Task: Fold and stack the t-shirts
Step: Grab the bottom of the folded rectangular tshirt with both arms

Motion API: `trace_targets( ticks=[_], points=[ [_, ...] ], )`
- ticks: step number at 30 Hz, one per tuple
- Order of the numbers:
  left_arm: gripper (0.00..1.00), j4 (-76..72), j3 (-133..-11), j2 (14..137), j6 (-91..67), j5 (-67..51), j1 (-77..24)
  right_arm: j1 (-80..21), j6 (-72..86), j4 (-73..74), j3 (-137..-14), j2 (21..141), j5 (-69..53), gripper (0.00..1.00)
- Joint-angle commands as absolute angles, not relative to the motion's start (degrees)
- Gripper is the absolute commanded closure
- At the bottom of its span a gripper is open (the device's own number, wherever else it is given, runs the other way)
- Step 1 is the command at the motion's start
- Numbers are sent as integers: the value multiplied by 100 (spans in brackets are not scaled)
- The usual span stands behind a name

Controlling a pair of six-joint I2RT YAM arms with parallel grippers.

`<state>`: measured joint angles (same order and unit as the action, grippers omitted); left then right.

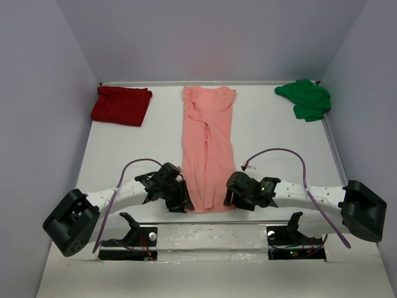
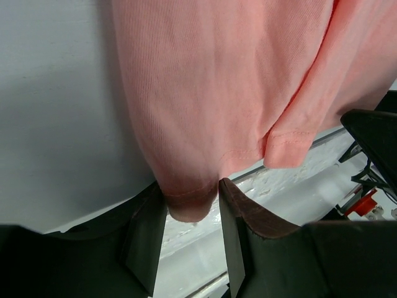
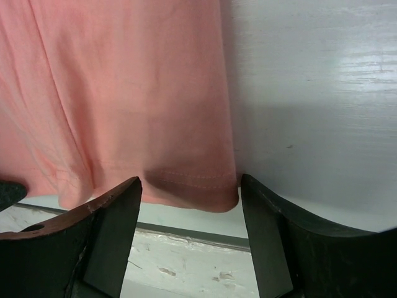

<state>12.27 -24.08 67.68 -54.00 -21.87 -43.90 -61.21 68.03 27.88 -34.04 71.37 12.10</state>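
Observation:
The salmon-pink t-shirt (image 1: 208, 143) lies folded into a long strip down the middle of the table, its hem at the near edge. My left gripper (image 1: 180, 202) is at the hem's left corner. In the left wrist view my left gripper (image 2: 192, 189) is open, its fingers on either side of that corner of the shirt (image 2: 223, 93). My right gripper (image 1: 231, 197) is at the hem's right corner. In the right wrist view my right gripper (image 3: 190, 183) is wide open around the hem of the shirt (image 3: 124, 93). The dark red t-shirt (image 1: 121, 105) lies folded at the back left. The bright green t-shirt (image 1: 305, 99) lies crumpled at the back right.
The white table (image 1: 273, 143) is walled at the back and on both sides. Its near edge (image 3: 186, 226) runs just under the hem, with the arm mounts (image 1: 139, 239) below it. A purple cable (image 1: 291, 155) loops above the right arm.

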Motion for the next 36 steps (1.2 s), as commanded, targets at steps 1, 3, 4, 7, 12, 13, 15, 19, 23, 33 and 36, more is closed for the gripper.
trace_targets(
  ticks=[1, 3, 4, 7, 12, 13, 15, 19, 23, 33, 36],
  points=[
    [49, 1345, -2400, 6847, -5238, -2171, -4421, -6170, 7101, 3243, -3331, 6996, 1494, 29],
    [49, 1345, -2399, 6829, -5238, -2162, -4421, -6170, 7119, 3234, -3314, 7005, 1485, 30],
    [49, 1345, -2399, 6820, -5230, -2162, -4421, -6170, 7110, 3217, -3305, 7014, 1503, 31],
    [50, 1362, -2364, 6794, -5238, -2171, -4421, -6170, 7137, 3156, -3287, 7119, 1503, 37],
    [50, 1424, -2364, 6706, -5247, -2162, -4421, -6170, 7119, 3006, -3234, 7172, 1450, 48],
    [50, 1459, -2364, 6680, -5247, -2162, -4421, -6170, 7110, 2980, -3234, 7189, 1450, 48],
    [50, 1477, -2373, 6662, -5238, -2162, -4421, -6170, 7093, 2953, -3234, 7207, 1433, 48],
    [50, 1520, -2382, 6644, -5221, -2162, -4421, -6170, 7093, 2918, -3208, 7172, 1406, 49],
    [50, 1617, -2408, 6662, -5194, -2136, -4421, -6170, 7093, 2909, -3199, 7163, 1406, 51],
    [50, 1819, -2417, 6495, -5282, -2127, -4421, -6170, 7093, 2918, -3208, 7233, 1424, 57],
    [50, 1802, -2329, 6486, -5291, -2127, -4421, -6222, 7075, 2900, -3217, 7295, 1389, 59]
  ],
)
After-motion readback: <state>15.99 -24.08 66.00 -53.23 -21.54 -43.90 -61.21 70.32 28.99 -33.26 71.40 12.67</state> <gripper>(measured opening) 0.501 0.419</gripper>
